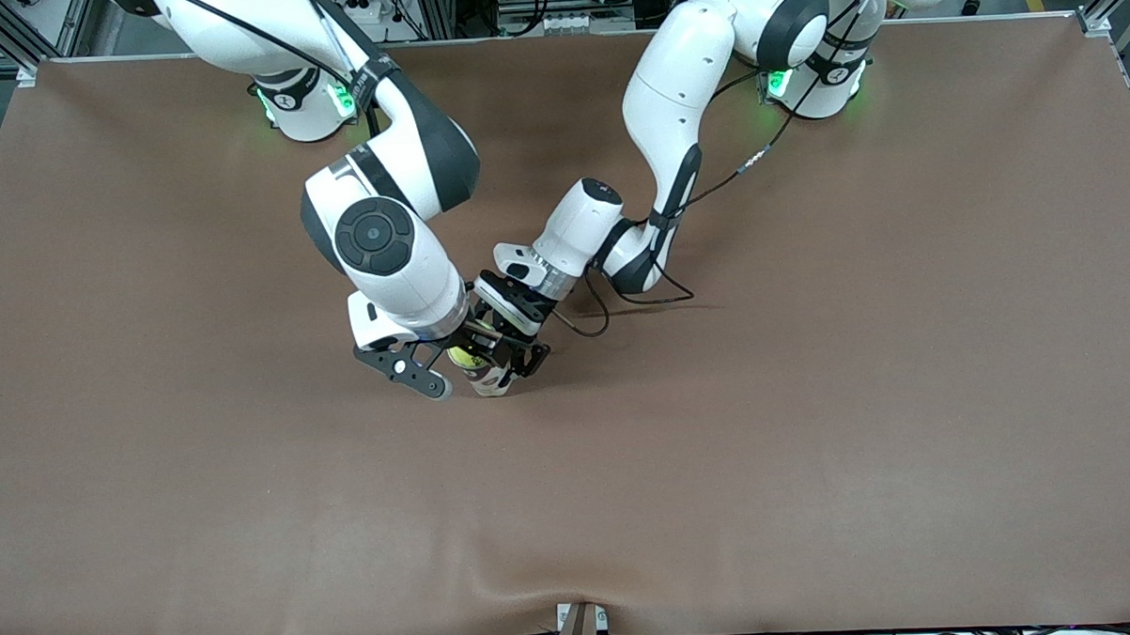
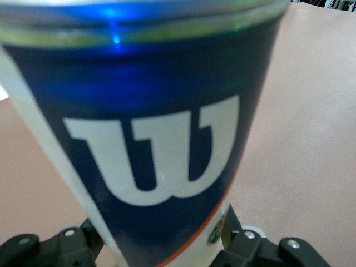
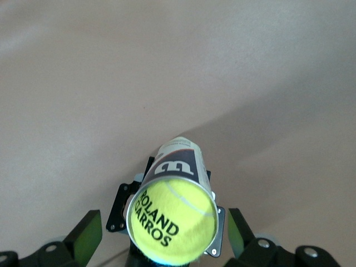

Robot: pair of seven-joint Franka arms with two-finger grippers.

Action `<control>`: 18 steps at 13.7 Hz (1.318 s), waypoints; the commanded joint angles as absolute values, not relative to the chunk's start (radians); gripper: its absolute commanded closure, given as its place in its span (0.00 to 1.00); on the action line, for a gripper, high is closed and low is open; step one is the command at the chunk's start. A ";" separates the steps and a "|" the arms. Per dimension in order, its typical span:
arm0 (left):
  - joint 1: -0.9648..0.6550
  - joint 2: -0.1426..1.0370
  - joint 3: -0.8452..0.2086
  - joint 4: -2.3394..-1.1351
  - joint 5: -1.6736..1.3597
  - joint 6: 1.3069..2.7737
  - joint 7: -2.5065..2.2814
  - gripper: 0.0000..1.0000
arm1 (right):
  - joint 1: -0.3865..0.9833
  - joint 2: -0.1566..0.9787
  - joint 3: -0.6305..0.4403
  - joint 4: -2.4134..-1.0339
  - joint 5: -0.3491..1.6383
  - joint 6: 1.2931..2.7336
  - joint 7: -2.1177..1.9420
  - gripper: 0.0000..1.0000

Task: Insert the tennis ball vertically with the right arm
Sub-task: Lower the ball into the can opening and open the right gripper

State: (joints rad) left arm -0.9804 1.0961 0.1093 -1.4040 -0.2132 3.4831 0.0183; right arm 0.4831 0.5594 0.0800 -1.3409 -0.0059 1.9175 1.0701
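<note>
Right claw (image 1: 440,364) sits directly over the can's mouth, fingers spread wide and pinching nothing; in the right wrist view both green-padded fingertips (image 3: 86,236) stand clear on either side of the can (image 3: 175,183), touching neither it nor the ball. Tennis ball (image 3: 171,227) is in the mouth of the can, yellow face with black lettering filling the opening, straight below the claw along its approach line. How deep it sits can't be read from above; it looks seated at the rim, so the insertion reads as essentially done. Can's long axis is upright off the bench (image 1: 812,393), running straight away from the right wrist camera, so claw axis and can axis are lined up; the only relation that matters next is vertical: claw above, ball below, same line. Judgement: the clean exit is straight up along that axis, any sideways drift risks a fingertip clipping the rim and tipping the can. Left claw (image 1: 519,357) comes in from the side and pinches the can's lower body, its fingers (image 2: 245,245) flanking the blue logo wall in the left wrist view, holding it steady. The can stands mid-bench, nearer the front camera than both arm bases. Right arm (image 1: 384,239) is the one positioned on top, the left works as a fixture.
</note>
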 commanded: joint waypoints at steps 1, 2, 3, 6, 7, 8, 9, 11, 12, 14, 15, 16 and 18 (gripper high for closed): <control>-0.992 1.103 0.123 -1.388 -0.229 3.474 0.017 0.03 | 0.472 0.564 0.080 -1.327 -0.023 1.899 1.056 0.00; -0.992 1.101 0.123 -1.388 -0.230 3.474 0.017 0.00 | 0.474 0.566 0.078 -1.341 -0.025 1.896 1.036 0.00; -0.992 1.101 0.123 -1.388 -0.229 3.474 0.017 0.00 | 0.474 0.568 0.078 -1.351 -0.029 1.896 1.032 0.00; -0.992 1.101 0.123 -1.388 -0.229 3.471 0.017 0.00 | 0.476 0.568 0.080 -1.373 -0.051 1.896 0.983 0.00; -0.992 1.103 0.123 -1.388 -0.229 3.470 0.017 0.00 | 0.472 0.568 0.080 -1.373 -0.051 1.896 0.979 0.00; -0.992 1.101 0.123 -1.388 -0.229 3.471 0.017 0.00 | 0.468 0.566 0.080 -1.373 -0.051 1.896 0.973 0.00; -0.992 1.103 0.123 -1.388 -0.229 3.470 0.017 0.00 | 0.459 0.566 0.078 -1.373 -0.051 1.896 0.954 0.00; -0.992 1.101 0.123 -1.388 -0.229 3.470 0.017 0.00 | 0.443 0.560 0.080 -1.371 -0.049 1.893 0.925 0.00; -0.992 1.101 0.123 -1.388 -0.229 3.470 0.017 0.00 | 0.439 0.560 0.080 -1.365 -0.046 1.882 0.922 0.00; -0.992 1.103 0.126 -1.388 -0.221 3.470 0.024 0.18 | 0.436 0.557 0.080 -1.362 -0.038 1.879 0.922 0.00; -0.991 1.104 0.126 -1.388 -0.219 3.470 0.025 0.42 | 0.436 0.557 0.080 -1.362 -0.037 1.879 0.922 0.00; -0.992 1.103 0.126 -1.388 -0.221 3.470 0.023 0.46 | 0.434 0.554 0.080 -1.362 -0.038 1.878 0.922 0.00; -0.992 1.103 0.126 -1.388 -0.221 3.470 0.023 0.40 | 0.437 0.554 0.081 -1.364 -0.037 1.868 0.922 0.00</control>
State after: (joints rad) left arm -0.9813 1.0960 0.1096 -1.4003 -0.2132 3.4787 0.0183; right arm 0.4445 0.5734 0.0702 -1.3561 -0.0373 1.8933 0.9319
